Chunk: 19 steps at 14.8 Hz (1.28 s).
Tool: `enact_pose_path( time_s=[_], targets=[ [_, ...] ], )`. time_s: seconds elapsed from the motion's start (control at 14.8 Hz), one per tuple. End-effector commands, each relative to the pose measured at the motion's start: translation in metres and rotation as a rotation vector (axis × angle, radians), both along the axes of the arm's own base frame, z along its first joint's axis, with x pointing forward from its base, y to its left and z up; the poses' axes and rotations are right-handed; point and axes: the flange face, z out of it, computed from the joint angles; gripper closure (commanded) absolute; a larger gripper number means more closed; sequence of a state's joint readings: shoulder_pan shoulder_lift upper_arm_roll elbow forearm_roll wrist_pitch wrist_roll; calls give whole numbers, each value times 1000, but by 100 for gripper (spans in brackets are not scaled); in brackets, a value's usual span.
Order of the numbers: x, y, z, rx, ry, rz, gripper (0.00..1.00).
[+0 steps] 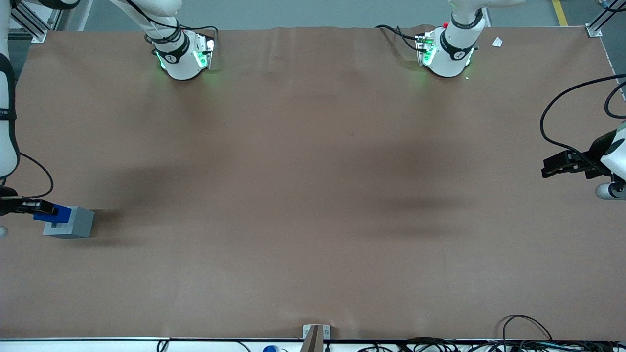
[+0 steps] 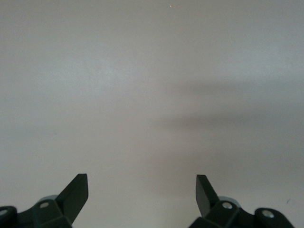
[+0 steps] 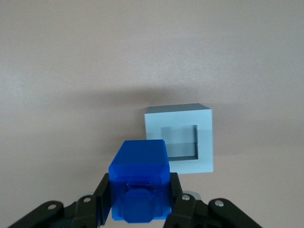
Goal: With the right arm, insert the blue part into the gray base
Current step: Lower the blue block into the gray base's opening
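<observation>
Two fingers of our gripper clamp the blue part just above the gray base, offset from its open socket, so we can align before lowering.

Robotics lab bench, two white arm bases bolted along a brown-papered table, aluminium frame posts at its corners, loose black cables along its near edge, yellow floor line past the table
</observation>
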<state>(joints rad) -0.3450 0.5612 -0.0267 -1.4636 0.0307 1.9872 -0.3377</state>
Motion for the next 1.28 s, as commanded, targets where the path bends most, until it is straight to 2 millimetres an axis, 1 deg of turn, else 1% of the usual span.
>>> enact_pose_path(
  time_s=[0.0, 0.13, 0.2, 0.34, 0.47, 0.74, 0.81, 1.21],
  targets=[
    [8, -13, -5, -7, -1, 2, 96],
    [8, -23, -18, -2, 8, -9, 97],
    [7, -28, -21, -2, 11, -10, 97],
    [8, -31, -25, -3, 14, 30, 97],
    [6, -37, -32, -5, 24, 27, 97],
    [8, -38, -34, -8, 23, 30, 97],
    [8, -38, -38, -10, 28, 33, 97],
    [10, -40, -37, -22, 27, 37, 97]
  ],
)
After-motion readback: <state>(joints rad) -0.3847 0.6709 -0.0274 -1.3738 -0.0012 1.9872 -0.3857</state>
